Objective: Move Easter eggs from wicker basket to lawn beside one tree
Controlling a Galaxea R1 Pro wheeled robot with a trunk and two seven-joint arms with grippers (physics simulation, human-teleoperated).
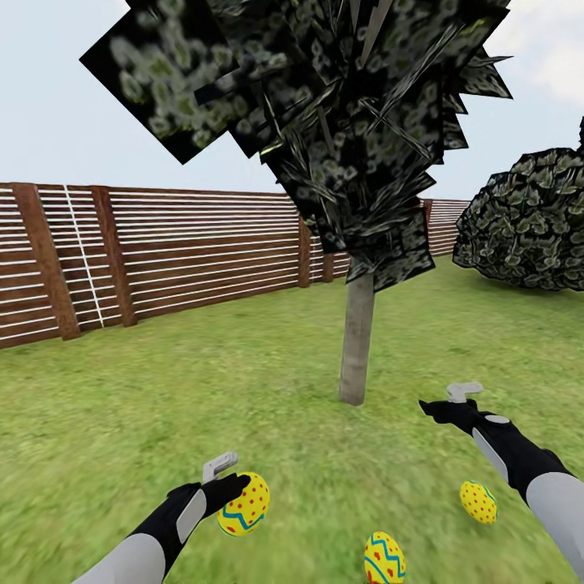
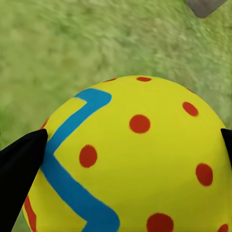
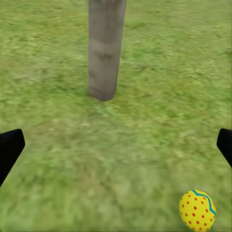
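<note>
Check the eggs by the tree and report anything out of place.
Nothing looks damaged or askew. Two eggs lie on the lawn near the tree: the zigzag egg and a dotted egg. The third egg is off the grass, held in the left gripper.

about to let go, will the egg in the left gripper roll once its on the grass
The dotted egg looks smooth and rounded, so it may roll a little. The lawn looks flat, so probably not far. Its glossy shell could slip between the left gripper fingers.

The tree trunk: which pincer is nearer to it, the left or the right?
The right. The right pincer hangs open just beside the tree trunk, while the left pincer is farther back, shut on a red-dotted egg.
</note>
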